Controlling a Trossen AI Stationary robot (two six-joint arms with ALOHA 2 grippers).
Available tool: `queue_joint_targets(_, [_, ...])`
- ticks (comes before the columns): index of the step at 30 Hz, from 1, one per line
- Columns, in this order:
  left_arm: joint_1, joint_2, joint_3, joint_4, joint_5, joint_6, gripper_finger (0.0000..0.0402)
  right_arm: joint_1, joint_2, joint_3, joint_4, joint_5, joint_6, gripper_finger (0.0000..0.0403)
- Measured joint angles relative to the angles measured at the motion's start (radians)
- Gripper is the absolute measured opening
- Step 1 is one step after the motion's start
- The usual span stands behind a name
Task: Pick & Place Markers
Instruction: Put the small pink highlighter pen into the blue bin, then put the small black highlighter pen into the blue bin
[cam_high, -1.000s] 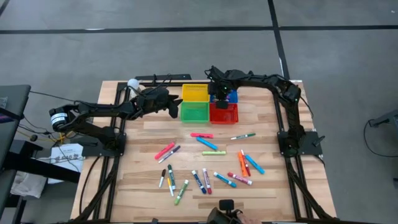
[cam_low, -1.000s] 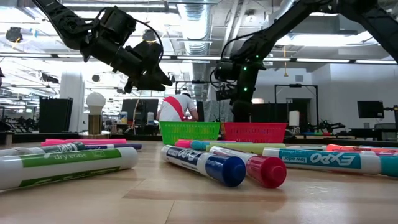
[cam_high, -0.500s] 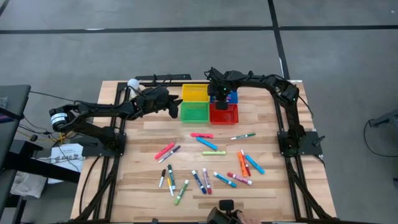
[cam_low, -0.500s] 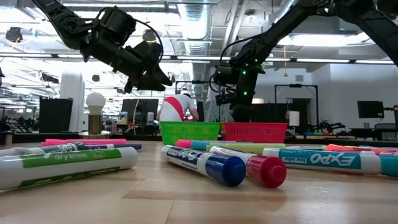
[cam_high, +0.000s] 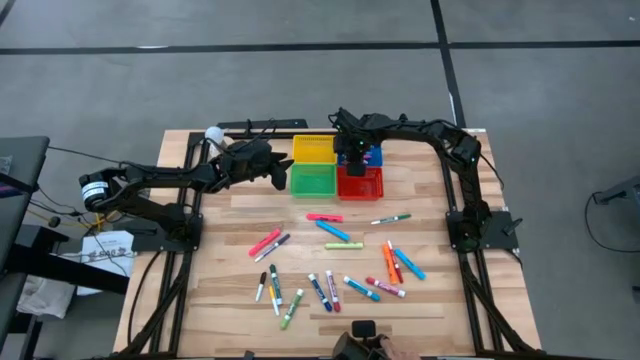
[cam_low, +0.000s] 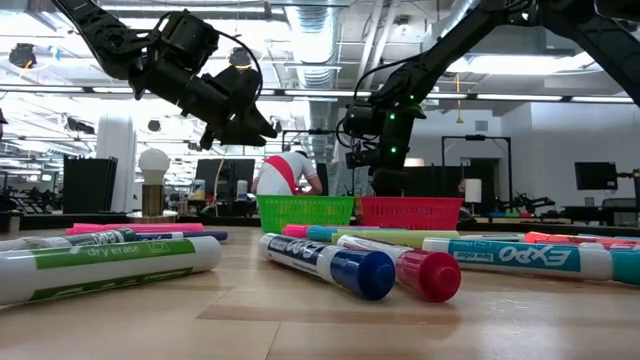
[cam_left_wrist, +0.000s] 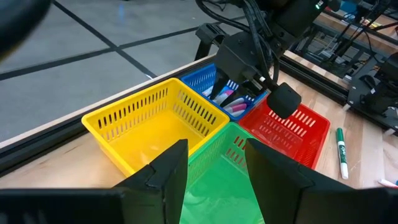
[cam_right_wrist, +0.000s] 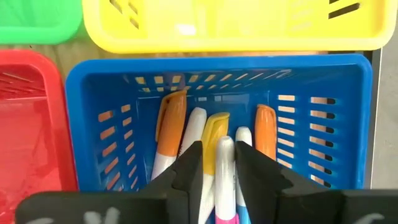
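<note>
Wooden surface (cam_high: 230, 215), 4 mesh baskets clustered at 12 o'clock. Left gripper (cam_high: 278, 180): fingers apart, empty, beside the green basket (cam_high: 312, 180). Right gripper (cam_right_wrist: 218, 163): above the blue basket (cam_right_wrist: 93, 81), fingers slightly apart around a marker (cam_right_wrist: 224, 180). Other markers (cam_high: 330, 265): scattered toward 6 o'clock.

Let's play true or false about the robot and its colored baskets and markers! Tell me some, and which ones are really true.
1. The blue basket has markers in it. True.
2. The yellow basket is full of markers. False: it looks empty.
3. The right gripper hangs above the blue basket. True.
4. The left gripper holds a marker. False: nothing is between its open fingers.
5. Many markers lie on the wooden table. True.
</note>
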Motion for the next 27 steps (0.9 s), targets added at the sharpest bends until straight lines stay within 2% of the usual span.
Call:
queue_joint_targets(7, [0.0, 0.0, 0.0, 0.0, 0.0, 0.0, 0.0159, 0.0, 0.0, 0.005, -0.007, 0.004, 0.0, 0.0115])
queue_joint_targets(15, [-0.001, 0.0, 0.0, 0.0, 0.0, 0.0, 0.0159, 0.0, 0.0, 0.123, -0.105, 0.005, -0.001, 0.0118])
queue_joint_targets(20, [-0.001, 0.0, 0.0, 0.0, 0.0, 0.0, 0.0159, 0.002, -0.001, 0.224, -0.229, 0.005, 0.012, 0.0118])
queue_joint_targets(27, [-0.002, 0.0, 0.0, 0.0, 0.023, 0.0, 0.0159, 0.029, -0.002, 0.404, -0.463, 0.004, 0.116, 0.0118])
